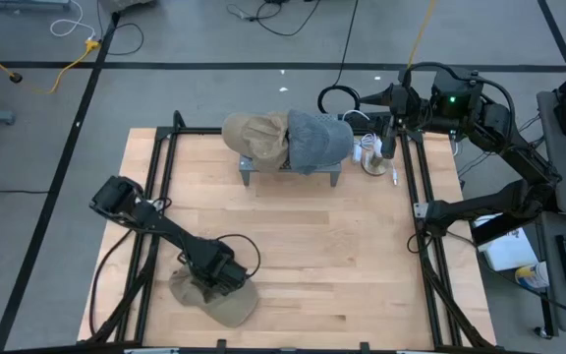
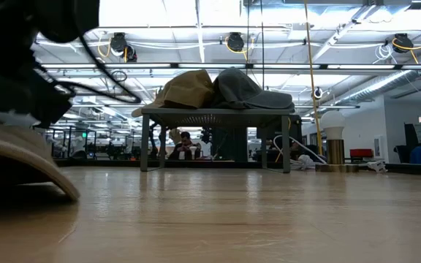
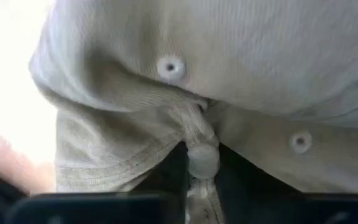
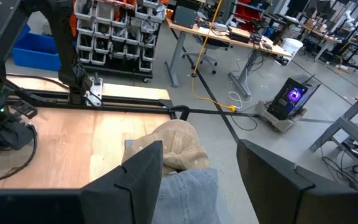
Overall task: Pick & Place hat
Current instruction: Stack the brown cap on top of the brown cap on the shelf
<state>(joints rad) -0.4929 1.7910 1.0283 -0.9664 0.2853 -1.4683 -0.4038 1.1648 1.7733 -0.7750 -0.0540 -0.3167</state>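
Observation:
A beige cap (image 1: pixel 219 300) lies on the table's near left part; its curved edge (image 2: pixel 31 164) shows close up in the low view. My left gripper (image 1: pixel 214 273) is down on it, shut on its cloth. In the left wrist view the crown (image 3: pixel 229 56) with its eyelets fills the picture. A tan hat (image 1: pixel 256 138) and a blue-grey hat (image 1: pixel 317 140) rest on a small grey stand (image 1: pixel 293 169) at the far middle. My right gripper (image 4: pixel 201 168) waits open above the stand's right end. My left gripper comes at the beige cap from above, pointing down. A gathered fold of the crown with a small cloth knob (image 3: pixel 202 158) sits pinched between the two dark fingers (image 3: pixel 169 171). The cap rests on the table, its cloth bunched around the fingers.
The stand (image 2: pixel 214 117) stands on four legs with the two hats (image 2: pixel 218 88) on top. Small white items (image 1: pixel 371 157) lie by the far right rail. Black rails (image 1: pixel 160 197) run along both sides of the table. Bare wood (image 1: pixel 342 256) spreads between the cap and the stand.

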